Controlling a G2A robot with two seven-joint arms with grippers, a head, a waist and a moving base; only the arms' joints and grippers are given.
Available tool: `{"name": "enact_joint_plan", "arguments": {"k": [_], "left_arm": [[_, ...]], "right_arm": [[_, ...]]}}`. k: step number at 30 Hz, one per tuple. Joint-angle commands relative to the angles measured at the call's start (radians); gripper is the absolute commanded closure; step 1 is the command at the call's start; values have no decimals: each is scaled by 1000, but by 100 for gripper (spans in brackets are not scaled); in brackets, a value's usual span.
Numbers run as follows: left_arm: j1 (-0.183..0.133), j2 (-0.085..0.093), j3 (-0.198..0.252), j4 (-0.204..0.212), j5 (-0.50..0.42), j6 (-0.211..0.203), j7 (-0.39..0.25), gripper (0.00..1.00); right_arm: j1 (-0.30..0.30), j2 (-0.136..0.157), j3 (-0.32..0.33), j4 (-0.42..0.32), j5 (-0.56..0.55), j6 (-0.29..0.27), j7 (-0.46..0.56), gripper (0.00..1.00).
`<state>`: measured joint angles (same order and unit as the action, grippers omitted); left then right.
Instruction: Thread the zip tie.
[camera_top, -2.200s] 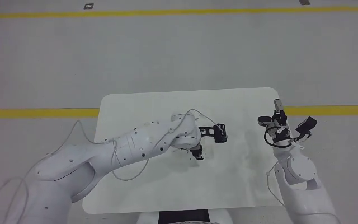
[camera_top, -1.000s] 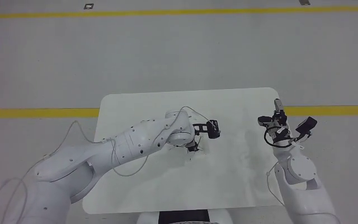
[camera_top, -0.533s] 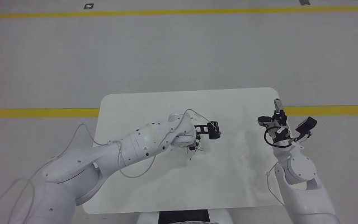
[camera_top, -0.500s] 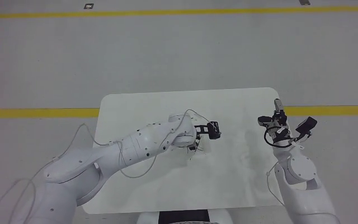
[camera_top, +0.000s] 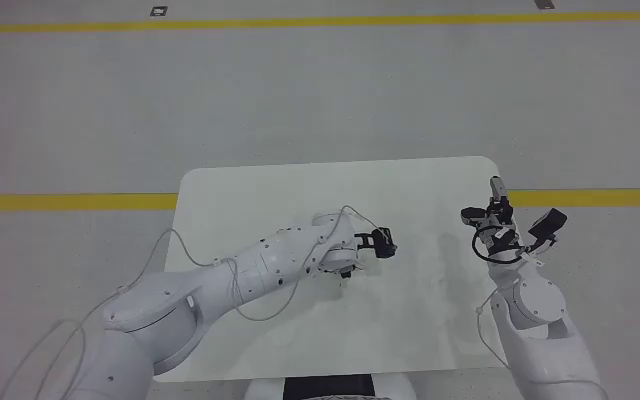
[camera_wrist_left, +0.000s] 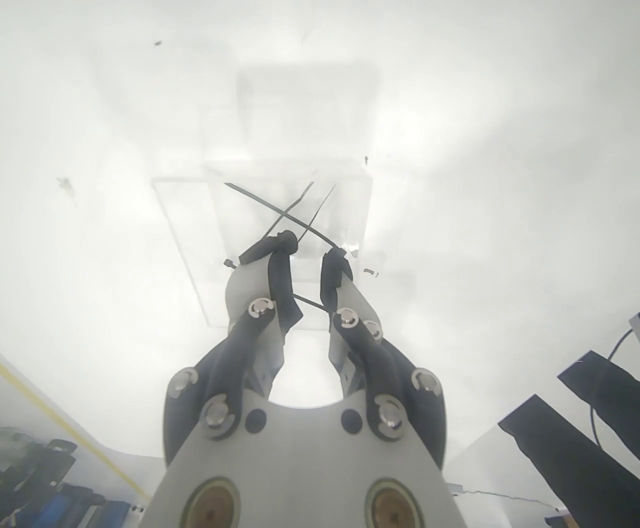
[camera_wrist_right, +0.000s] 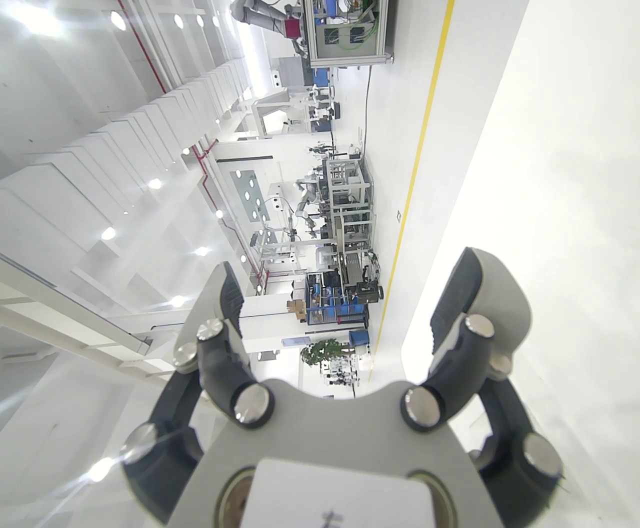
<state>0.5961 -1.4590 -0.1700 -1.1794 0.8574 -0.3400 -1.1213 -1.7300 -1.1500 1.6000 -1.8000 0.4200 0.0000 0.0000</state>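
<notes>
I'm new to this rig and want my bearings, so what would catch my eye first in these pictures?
First is the left gripper, fingers apart, low over thin black zip ties that lie crossed in a clear tray near the middle of the white table. Next is the right gripper, open and holding nothing by the table's right edge, pointing out toward the hall.

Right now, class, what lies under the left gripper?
Thin black zip ties cross on a clear tray on the white table. Parts running behind the left gripper are hidden.
</notes>
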Motion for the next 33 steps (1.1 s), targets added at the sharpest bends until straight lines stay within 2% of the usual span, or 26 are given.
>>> {"name": "enact_joint_plan", "arguments": {"k": [1,14,20,25,33], "left_arm": [[0,1,0,-2,-8,0,-8,84],[3,27,0,-28,-24,0,-78,82],[4,43,0,-35,-9,0,-47,82],[8,38,0,-25,21,0,-32,78],[14,16,0,6,64,0,-4,77]], "right_arm": [[0,0,0,0,0,0,0,0],[0,0,0,0,0,0,0,0],[0,0,0,0,0,0,0,0],[0,0,0,0,0,0,0,0],[0,0,0,0,0,0,0,0]]}}
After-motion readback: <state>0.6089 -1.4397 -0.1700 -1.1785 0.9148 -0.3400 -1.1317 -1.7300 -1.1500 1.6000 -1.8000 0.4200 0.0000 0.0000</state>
